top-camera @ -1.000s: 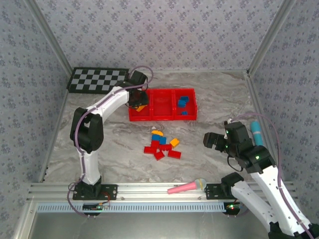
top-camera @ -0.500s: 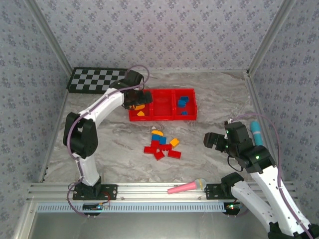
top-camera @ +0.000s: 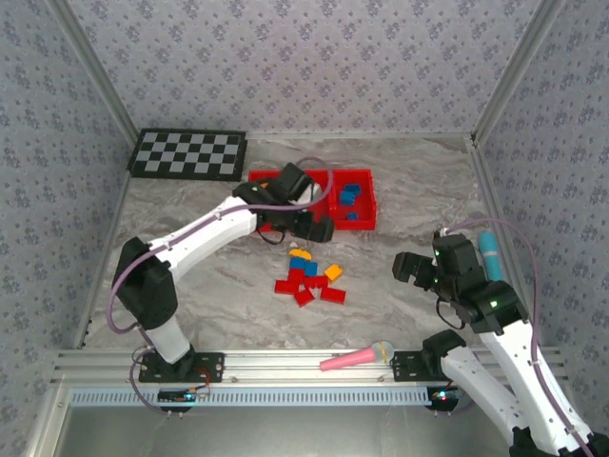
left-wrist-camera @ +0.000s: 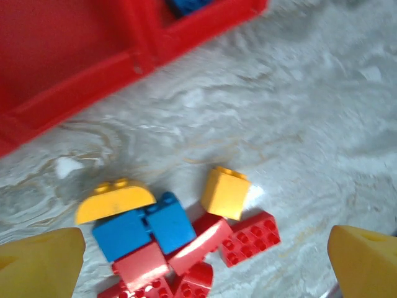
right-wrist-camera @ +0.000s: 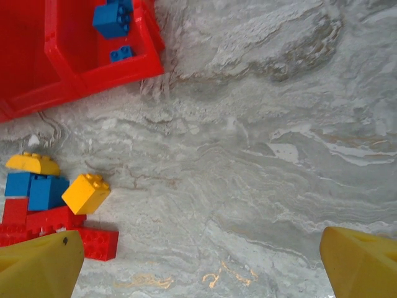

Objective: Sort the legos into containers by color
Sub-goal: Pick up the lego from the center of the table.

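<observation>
Left gripper (top-camera: 317,229), fingers (left-wrist-camera: 40,264) wide apart and empty, held over the desk (top-camera: 400,190) between tray (top-camera: 360,226) and lego pile (top-camera: 309,278); the pile lies just nearward, well below the fingers. Right gripper (top-camera: 402,268), likewise spread and empty, is set well to the pile's right; the left is judged nearer. Blue bricks (top-camera: 350,195) are lodged in the tray's right compartment

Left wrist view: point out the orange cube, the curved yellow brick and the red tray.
orange cube (left-wrist-camera: 225,192), left wrist view, middle of its facing side.
curved yellow brick (left-wrist-camera: 115,200), left wrist view, on its rounded side.
red tray (left-wrist-camera: 80,96), left wrist view, on its front wall.
</observation>
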`<state>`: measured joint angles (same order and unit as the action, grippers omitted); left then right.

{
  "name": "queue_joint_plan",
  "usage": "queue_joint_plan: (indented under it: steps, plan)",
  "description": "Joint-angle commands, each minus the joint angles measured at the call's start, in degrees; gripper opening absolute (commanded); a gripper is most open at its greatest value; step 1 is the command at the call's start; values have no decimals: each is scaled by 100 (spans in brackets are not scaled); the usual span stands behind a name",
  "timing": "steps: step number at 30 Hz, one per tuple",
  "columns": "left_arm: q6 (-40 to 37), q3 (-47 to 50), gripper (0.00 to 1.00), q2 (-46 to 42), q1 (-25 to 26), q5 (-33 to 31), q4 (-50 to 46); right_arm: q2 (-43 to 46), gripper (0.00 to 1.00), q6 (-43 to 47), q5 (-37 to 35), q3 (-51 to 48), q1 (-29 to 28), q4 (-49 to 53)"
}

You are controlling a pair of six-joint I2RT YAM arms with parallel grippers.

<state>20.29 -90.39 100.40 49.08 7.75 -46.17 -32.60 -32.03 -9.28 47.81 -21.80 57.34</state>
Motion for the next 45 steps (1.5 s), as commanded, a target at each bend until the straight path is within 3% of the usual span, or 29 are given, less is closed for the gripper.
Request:
queue_joint_plan:
  steps: [1,5,8,16,25,29,37,45]
  plan:
    - [-734,-678,100,559,386,-122,-882,298,100,-230,-458,-7,61,173]
    - [-989,-1390,100,1181,868,-703,-1431,661,100,-310,-671,-48,111,268]
    - [-976,-1667,100,1476,998,-752,-1523,747,100,-339,-659,-36,121,319]
    - [-897,-2105,87,2295,1007,-840,-1860,742,100,-322,-678,-59,124,275]
    - [-896,-2380,83,2829,998,-828,-1845,741,100,-330,-701,-89,131,248]
    - [-815,-2376,79,2959,964,-854,-1833,736,100,-321,-707,-99,130,240]
    - [-579,-2306,63,3130,805,-650,-1836,735,100,-321,-770,-104,130,254]
    - [-445,-2303,56,3253,787,-582,-1818,733,100,-358,-785,-97,126,272]
